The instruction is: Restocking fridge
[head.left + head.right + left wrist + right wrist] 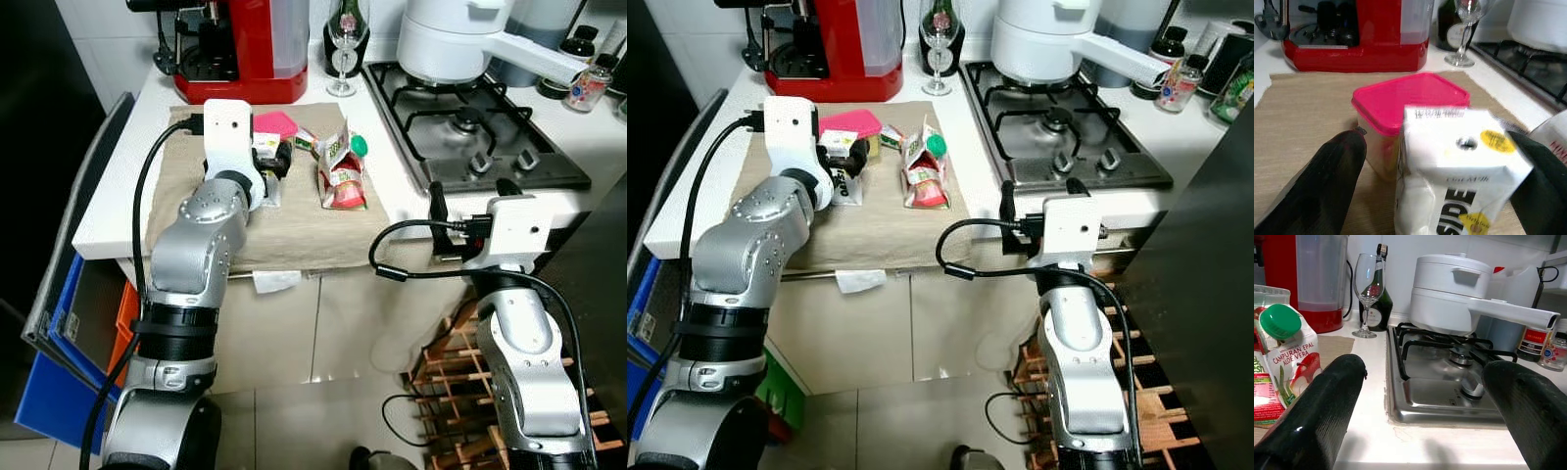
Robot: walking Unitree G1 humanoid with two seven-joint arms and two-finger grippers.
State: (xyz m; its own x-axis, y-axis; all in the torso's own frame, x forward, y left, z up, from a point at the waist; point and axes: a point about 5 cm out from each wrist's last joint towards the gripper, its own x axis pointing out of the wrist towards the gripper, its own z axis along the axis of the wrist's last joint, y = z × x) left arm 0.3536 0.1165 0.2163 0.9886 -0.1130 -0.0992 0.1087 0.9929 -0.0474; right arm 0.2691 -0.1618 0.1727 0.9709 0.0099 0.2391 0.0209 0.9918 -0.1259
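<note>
A white carton with black lettering stands on the beige cloth on the counter. My left gripper is open around it: one finger touches its side, and the other finger stands a little apart from it. A pink-lidded container sits just behind the carton. A juice carton with a green cap stands on the cloth to the right. My right gripper hovers open at the counter's front edge by the hob, holding nothing.
A red coffee machine, a wine glass and a dark bottle stand at the back. The gas hob carries a white pot. Blue crates stand low on the left and a wine rack low on the right.
</note>
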